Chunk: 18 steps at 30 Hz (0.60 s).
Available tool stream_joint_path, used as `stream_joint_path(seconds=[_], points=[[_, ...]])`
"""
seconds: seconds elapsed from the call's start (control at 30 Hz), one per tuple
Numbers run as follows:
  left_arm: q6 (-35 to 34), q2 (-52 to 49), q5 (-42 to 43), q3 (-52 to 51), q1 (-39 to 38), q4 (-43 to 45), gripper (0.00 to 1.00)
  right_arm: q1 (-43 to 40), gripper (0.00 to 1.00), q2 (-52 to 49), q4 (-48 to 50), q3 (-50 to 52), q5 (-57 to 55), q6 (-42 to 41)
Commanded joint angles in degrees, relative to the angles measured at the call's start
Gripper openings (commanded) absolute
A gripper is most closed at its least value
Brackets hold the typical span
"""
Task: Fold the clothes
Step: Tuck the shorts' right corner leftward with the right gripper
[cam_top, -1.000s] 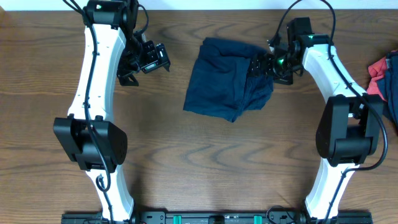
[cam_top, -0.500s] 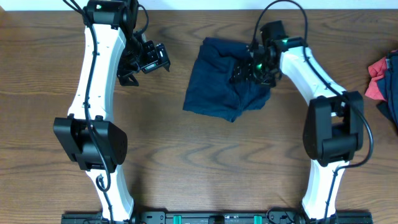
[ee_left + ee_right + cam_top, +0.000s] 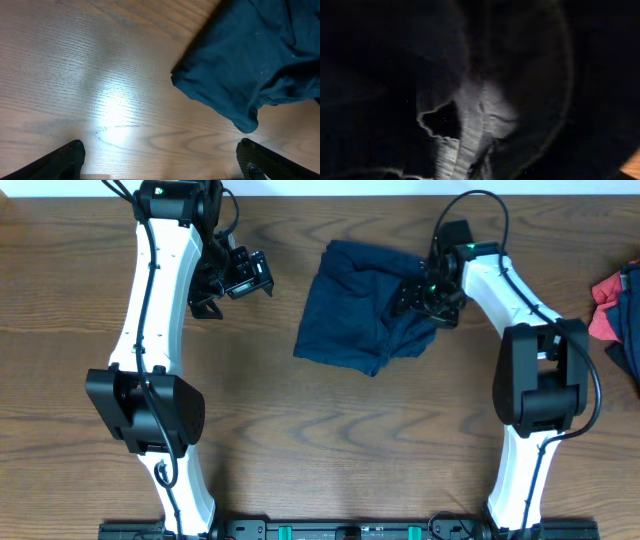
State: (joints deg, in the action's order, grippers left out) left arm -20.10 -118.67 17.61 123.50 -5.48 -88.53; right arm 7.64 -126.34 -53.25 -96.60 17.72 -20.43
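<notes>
1. The left gripper (image 3: pixel 258 275) hangs above the bare wooden table (image 3: pixel 300 430), near the top left and just beside the garment without touching it. In the left wrist view its two fingertips sit far apart at the bottom corners. It is wide open and holds nothing, and it has not moved over the last second.
2. The clothes (image 3: pixel 355 310), a single dark navy garment, lie on the table at upper centre, between the two arms. The garment is a crumpled, roughly four-sided heap. Its left edge is fairly straight, and a bunched lobe sags at the lower right. The surface is rumpled with soft creases, not flat.
3. The right gripper (image 3: pixel 412 298) sits low over the garment's right side. Half a second ago it reached further left over the cloth, and it has now drawn back towards the right edge. The garment's outline has barely changed, so no fold seems to have been carried across and most of the folding looks undone.
4. The right wrist view is filled with dark fabric, with a paler, seam-like band curling through the middle. The fingers are lost in it, so whether they grip the cloth cannot be told.
5. A red cloth (image 3: pixel 605 292) lies at the far right edge, well apart.
</notes>
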Motion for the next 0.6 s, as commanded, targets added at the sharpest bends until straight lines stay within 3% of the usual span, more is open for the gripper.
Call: stream_joint_path(seconds=[0.0, 0.23, 0.57], points=[[0.96, -0.07, -0.33, 0.48, -0.11, -0.31, 0.98, -0.35, 0.89, -0.81, -0.61, -0.42, -1.25, -0.33], [0.98, -0.07, -0.33, 0.48, -0.11, -0.28, 0.98, -0.37, 0.99, -0.81, -2.08, -0.42, -1.99, -0.09], [0.98, -0.07, -0.33, 0.48, -0.11, -0.33, 0.98, 2.69, 0.95, -2.69, -2.25, -0.09, -4.31, -1.22]])
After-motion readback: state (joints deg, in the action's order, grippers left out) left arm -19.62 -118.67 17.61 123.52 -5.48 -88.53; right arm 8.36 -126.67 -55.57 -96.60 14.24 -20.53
